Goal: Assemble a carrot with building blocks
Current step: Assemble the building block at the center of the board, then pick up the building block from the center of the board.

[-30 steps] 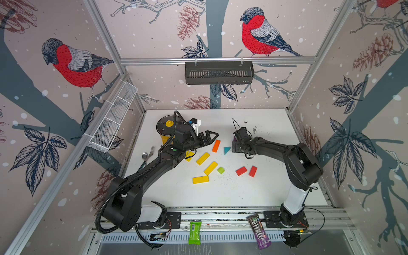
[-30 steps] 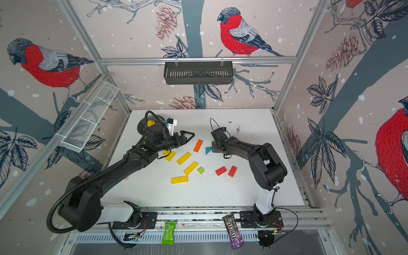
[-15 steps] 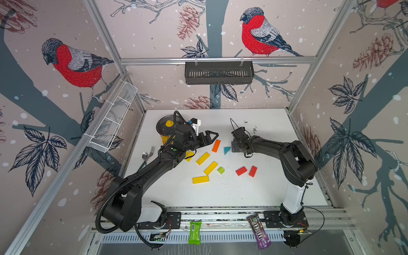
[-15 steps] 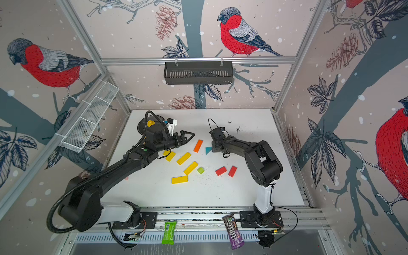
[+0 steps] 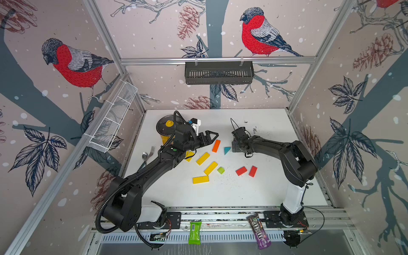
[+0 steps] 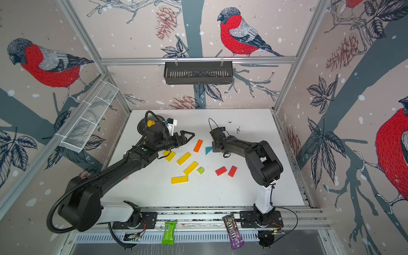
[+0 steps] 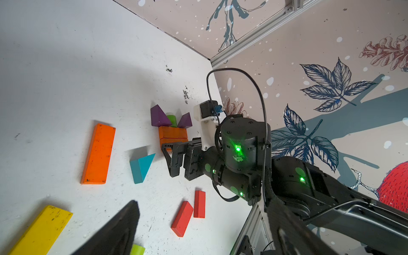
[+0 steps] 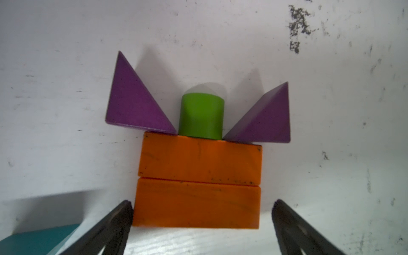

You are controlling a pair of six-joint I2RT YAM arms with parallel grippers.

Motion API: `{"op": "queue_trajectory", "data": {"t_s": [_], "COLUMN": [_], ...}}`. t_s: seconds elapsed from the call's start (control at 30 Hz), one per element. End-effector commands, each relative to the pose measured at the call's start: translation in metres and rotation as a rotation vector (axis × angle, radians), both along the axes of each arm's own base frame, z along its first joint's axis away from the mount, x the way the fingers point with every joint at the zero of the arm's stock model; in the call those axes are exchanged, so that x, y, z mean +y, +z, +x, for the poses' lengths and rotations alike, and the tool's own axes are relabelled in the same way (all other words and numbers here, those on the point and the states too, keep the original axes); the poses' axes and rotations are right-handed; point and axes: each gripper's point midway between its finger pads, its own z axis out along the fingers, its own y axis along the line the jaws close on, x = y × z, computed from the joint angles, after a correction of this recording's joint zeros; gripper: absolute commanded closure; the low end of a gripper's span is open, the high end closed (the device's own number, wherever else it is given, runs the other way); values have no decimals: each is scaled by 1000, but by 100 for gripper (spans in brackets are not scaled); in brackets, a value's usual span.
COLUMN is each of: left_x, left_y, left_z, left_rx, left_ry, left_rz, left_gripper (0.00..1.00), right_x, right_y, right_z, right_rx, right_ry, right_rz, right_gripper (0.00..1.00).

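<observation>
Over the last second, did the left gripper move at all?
No. In both top views the left gripper sits at the same spot, just up and left of the loose orange bar, which has not shifted either.

Only the right arm (image 5: 295, 159) has moved. Its elbow has swung a little inward, away from the side wall and toward the middle of the worktop (image 5: 176, 192). In both top views the big joint now sits closer to the red bars (image 5: 241, 171). Most of this shift came in the first half of the second; after that the arm is nearly still. The right pincer (image 8: 202, 203) has gone with it a small way toward the teal triangle (image 5: 226, 150).
</observation>
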Motion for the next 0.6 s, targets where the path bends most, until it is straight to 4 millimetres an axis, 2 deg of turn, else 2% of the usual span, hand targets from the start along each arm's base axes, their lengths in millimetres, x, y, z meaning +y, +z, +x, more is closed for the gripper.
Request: {"op": "queue_trajectory", "data": {"t_s": [0.0, 0.1, 0.17, 0.23, 0.3, 0.4, 0.57], "left_x": [1, 11, 27, 46, 63, 80, 83], "left_y": [12, 14, 16, 16, 15, 13, 6], "left_z": [3, 8, 16, 24, 32, 42, 46], "left_rx": [-46, -60, -67, -65, -56, -41, -27], "left_ry": [6, 59, 130, 206, 265, 307, 312], "left_rz": [-5, 27, 50, 62, 54, 47, 62], "left_gripper": [9, 8, 7, 7, 7, 7, 7], "right_x": [18, 50, 74, 92, 109, 130, 158], "right_y": [20, 45, 59, 61, 58, 48, 19], "right_z": [-3, -8, -11, -10, -6, 4, 17], "right_rx": [-30, -84, -113, -101, -83, -72, -7], "right_ry": [72, 195, 273, 307, 328, 340, 352], "right_rz": [15, 35, 49, 73, 100, 95, 142], "right_gripper": [1, 1, 0, 3, 8, 9, 8]}}
